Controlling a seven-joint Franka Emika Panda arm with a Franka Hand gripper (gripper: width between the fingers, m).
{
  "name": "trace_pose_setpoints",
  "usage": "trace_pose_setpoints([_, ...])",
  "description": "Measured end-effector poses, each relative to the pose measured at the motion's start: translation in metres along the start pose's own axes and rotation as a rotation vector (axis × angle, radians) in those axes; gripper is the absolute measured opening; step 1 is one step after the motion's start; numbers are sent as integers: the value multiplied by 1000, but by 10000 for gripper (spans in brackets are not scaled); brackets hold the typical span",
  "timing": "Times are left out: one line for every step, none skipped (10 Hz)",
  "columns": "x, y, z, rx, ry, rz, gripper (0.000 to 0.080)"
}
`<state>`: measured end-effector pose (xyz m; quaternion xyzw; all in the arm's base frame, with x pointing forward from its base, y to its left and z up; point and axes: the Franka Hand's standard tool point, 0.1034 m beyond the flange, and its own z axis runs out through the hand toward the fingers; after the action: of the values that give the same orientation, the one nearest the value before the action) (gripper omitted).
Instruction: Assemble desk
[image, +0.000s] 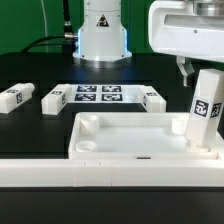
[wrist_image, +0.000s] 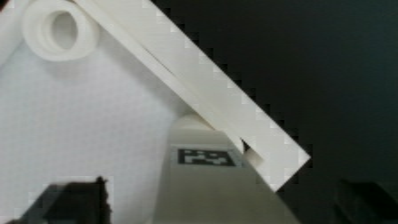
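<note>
Arm hangs from above at the exterior view's right, its hand poised over the near right corner of the tabletop. In the wrist view the hand is spread wide, its fingers pinching nothing. A tagged leg stands roughly upright in that corner, between the fingers and clear of both. The tabletop lies on the black bench just behind a low white wall. Three loose legs lie farther back, flanking the marker board.
</note>
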<state>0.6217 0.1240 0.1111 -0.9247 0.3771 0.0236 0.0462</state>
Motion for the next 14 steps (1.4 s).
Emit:
trace_pose_setpoints([0,1,1,-1,-1,-98,645])
trace_pose_setpoints([1,1,1,-1,-1,-170,649])
trace_pose_setpoints([1,1,1,-1,-1,-242,649])
trace_pose_setpoints([0,1,1,-1,-1,-296,649])
trace_pose_setpoints([1,1,2,-5,0,-406,649])
trace_pose_setpoints([1,3,3,-26,12,-560,649])
trace_pose_setpoints([1,3,3,-31,15,-623,649])
trace_pose_setpoints([2,3,2,-47,22,-741,649])
trace_pose_setpoints([1,3,2,-51,24,-814,649])
trace_pose_setpoints([3,3,1,-61,30,-941,649])
trace_pose_setpoints([5,2,0,-70,33,-1050,649])
trace_pose_setpoints([5,2,0,-72,32,-1100,649])
trace_pose_setpoints([6,3,0,-82,30,-1226,649])
trace_pose_setpoints([8,4,0,-90,27,-1339,649])
